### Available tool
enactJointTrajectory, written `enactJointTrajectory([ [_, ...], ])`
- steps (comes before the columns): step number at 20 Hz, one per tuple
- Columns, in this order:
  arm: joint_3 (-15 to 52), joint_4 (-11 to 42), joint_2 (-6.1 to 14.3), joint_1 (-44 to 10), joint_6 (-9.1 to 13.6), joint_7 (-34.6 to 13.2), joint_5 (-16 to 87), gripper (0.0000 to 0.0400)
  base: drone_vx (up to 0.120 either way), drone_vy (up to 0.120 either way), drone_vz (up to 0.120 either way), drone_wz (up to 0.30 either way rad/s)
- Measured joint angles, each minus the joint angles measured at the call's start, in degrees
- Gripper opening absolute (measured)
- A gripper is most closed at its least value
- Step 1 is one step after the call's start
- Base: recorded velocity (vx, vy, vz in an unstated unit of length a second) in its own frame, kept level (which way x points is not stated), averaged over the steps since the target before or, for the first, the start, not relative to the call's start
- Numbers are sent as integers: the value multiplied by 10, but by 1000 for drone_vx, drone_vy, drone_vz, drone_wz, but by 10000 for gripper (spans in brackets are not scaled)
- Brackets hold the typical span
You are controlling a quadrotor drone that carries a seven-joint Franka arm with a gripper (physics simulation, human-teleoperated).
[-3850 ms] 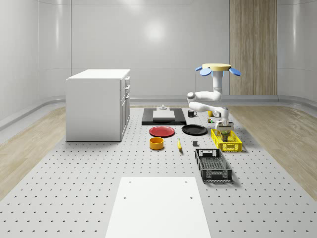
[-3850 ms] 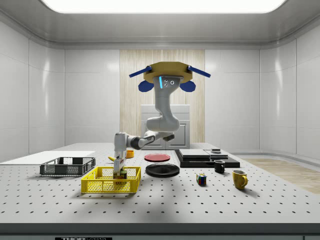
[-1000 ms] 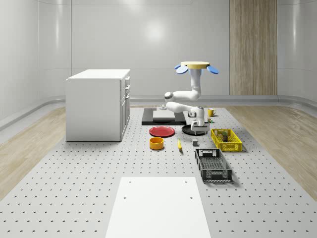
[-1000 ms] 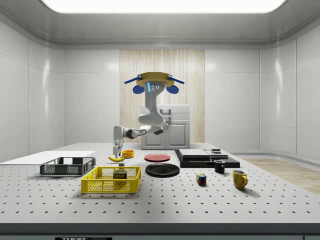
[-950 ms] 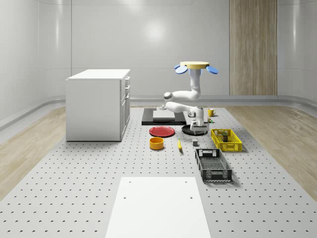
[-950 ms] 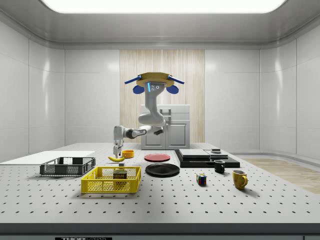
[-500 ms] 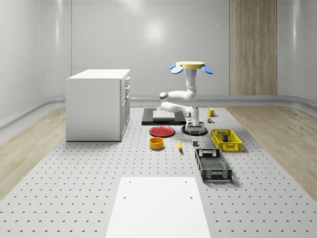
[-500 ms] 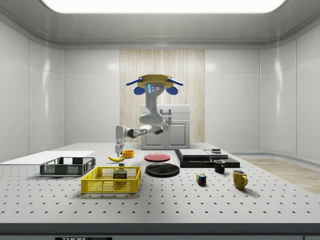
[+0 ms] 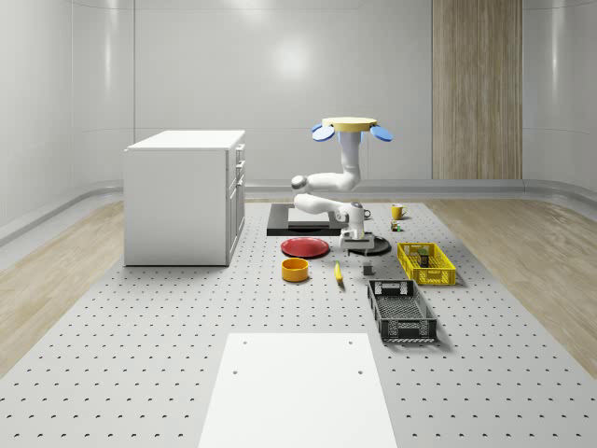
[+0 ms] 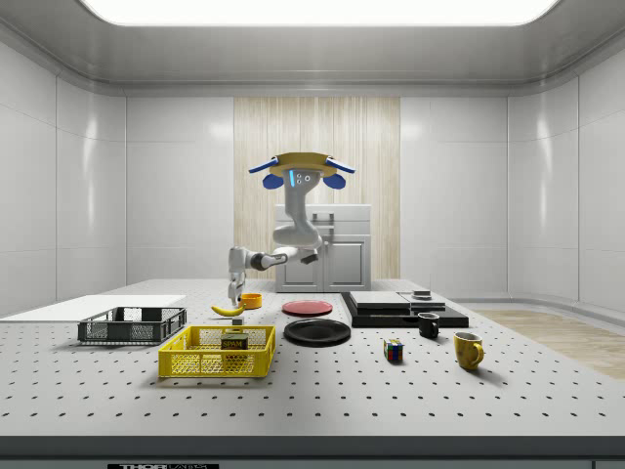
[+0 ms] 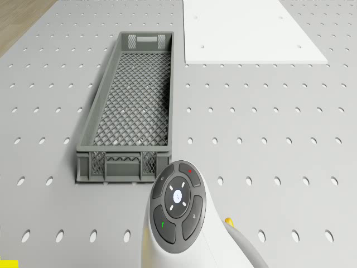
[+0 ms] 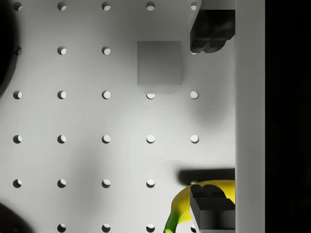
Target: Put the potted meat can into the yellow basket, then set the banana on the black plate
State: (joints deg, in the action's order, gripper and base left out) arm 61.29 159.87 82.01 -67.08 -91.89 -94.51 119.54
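Reading the whole-scene view from its left, a white cabinet [image 9: 185, 196] is standing well clear of the work and is playing no part in it. Right of it, a red plate [image 9: 305, 247] and an orange bowl [image 9: 295, 270] are sitting on the table [image 9: 140, 355], both bare. Just right of the bowl, the banana [image 9: 338, 273] is lying flat on the table, apart from the black plate [image 10: 317, 332] and not yet lifted. The drone [image 9: 350, 126] is hovering high over the table's far middle, roughly above the ground between the two plates, with its arm reaching down and toward the near side. The gripper [image 9: 355, 239] is hanging above the table almost directly over the banana. In the wrist view its fingers [image 12: 212, 31] are standing wide apart with nothing between them, and the banana's end is showing partly under one finger, so alignment is judged close but incomplete. Farther right, the yellow basket [image 9: 426, 263] is resting on the table, and in the side view the potted meat can [image 10: 234, 343] is sitting inside it. The first step is therefore judged complete. The second is judged as only beginning: centring over the banana, descending, closing on it, carrying it and placing it on the black plate are all outstanding. A grey crate [image 9: 401, 311] is lying at the near right, uninvolved.
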Motion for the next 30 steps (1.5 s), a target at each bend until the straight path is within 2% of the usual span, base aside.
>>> enactJointTrajectory([
  [7, 0, 0, -1, 1, 1, 1, 1, 400, 120, -120, 0, 0],
  [14, -1, 0, -2, 1, 2, 1, 1, 400, 6, -120, -17, 0],
  [20, -1, 0, -3, 2, 3, 1, 2, 400, 0, -7, -120, 0],
  [25, -1, 0, -4, 2, 4, 2, 2, 400, 112, -16, -8, 0],
  [30, -5, -2, -5, 2, 2, 2, 6, 400, 0, -32, 0, 0],
])
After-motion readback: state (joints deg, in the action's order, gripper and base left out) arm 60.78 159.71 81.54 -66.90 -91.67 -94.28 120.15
